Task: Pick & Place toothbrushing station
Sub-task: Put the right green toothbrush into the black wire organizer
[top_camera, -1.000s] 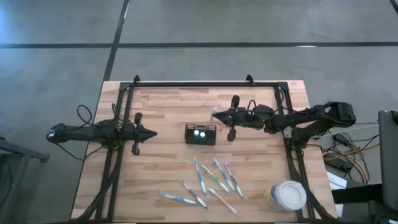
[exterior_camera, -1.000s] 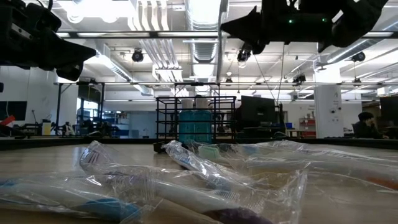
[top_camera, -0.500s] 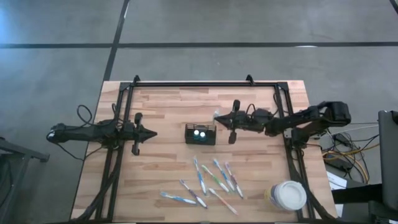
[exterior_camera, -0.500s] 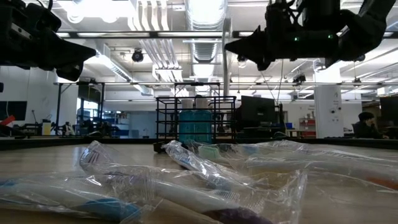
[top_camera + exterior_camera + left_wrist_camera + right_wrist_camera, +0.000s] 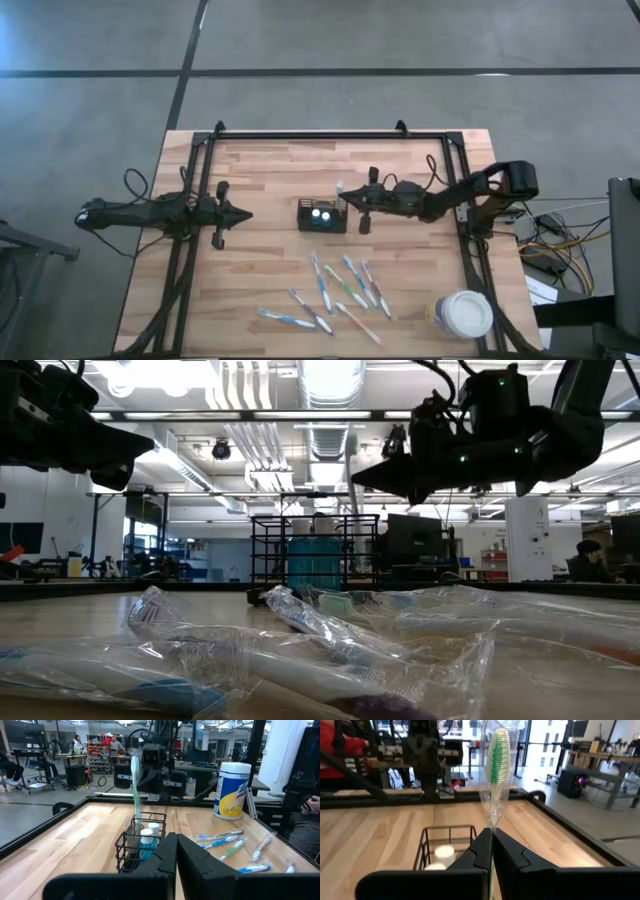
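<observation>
The toothbrushing station [image 5: 322, 216], a black wire caddy, stands at mid-table with two white-capped tubes [image 5: 146, 839] in it. My right gripper [image 5: 343, 199] hovers at the caddy's right end, shut on a clear-wrapped toothbrush [image 5: 497, 760] with green bristles. The brush [image 5: 135, 785] stands upright, and its lower end reaches below the caddy's rim. I cannot tell whether that end is inside the caddy or just beyond it. My left gripper [image 5: 240, 213] waits shut and empty, left of the caddy [image 5: 135, 847]. My right gripper pinches the wrapped toothbrush's handle [image 5: 492, 822] between its two fingers. The fingers lie level, coming from the table's right side, across the brush. The brush stands upright with its bristle head [image 5: 498, 750] above the fingers and its lower part hanging below them.
Several wrapped toothbrushes [image 5: 340, 292] lie loose on the table between the caddy and the near edge. A round white-lidded tub [image 5: 462, 314] stands at the near right corner. Black frame rails [image 5: 200, 160] run along the table's left, right and far sides.
My right gripper has come down at the caddy's right end. It carries the toothbrush, which stays upright. My left arm has kept still.
</observation>
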Controlling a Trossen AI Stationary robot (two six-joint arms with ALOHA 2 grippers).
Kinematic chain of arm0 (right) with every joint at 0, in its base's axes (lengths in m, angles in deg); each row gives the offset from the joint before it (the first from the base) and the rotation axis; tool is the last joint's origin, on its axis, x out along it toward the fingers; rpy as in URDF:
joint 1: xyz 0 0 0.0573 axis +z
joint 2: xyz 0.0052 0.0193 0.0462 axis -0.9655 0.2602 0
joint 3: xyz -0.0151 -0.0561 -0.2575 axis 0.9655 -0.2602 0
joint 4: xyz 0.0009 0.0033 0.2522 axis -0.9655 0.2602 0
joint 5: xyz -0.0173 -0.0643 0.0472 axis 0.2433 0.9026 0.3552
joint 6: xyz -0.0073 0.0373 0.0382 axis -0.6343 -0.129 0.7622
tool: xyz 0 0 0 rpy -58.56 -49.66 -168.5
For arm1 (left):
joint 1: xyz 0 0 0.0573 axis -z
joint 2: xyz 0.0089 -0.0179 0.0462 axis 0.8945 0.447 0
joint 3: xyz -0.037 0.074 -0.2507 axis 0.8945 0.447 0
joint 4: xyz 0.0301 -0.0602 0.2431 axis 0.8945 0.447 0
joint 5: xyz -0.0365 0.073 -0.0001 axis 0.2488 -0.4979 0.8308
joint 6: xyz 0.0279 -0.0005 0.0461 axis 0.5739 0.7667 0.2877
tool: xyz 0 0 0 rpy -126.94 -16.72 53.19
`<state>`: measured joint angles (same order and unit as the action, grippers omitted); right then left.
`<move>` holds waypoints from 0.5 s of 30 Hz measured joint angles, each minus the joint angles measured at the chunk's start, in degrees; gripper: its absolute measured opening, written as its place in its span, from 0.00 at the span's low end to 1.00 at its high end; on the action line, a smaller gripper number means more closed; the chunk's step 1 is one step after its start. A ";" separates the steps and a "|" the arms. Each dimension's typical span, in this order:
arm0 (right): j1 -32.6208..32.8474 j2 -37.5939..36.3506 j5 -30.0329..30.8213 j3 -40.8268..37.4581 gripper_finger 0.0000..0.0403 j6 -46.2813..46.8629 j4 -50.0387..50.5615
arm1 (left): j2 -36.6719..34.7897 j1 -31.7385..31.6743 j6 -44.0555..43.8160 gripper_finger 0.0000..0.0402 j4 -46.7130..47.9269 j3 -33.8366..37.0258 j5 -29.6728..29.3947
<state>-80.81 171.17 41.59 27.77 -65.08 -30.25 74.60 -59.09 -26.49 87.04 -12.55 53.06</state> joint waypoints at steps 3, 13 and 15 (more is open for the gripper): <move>0.00 1.39 0.00 0.00 0.02 0.18 -0.14 | 0.00 0.02 0.00 0.03 0.10 0.00 0.00; 0.00 3.99 0.02 0.00 0.02 0.60 0.31 | 0.02 0.02 0.00 0.03 0.12 0.00 -0.04; 0.00 4.31 0.02 0.03 0.02 0.67 0.32 | 0.02 0.02 0.02 0.03 0.12 0.00 -0.04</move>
<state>-80.81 175.47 41.61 27.80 -64.41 -29.92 74.62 -59.07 -26.46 87.16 -12.55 53.01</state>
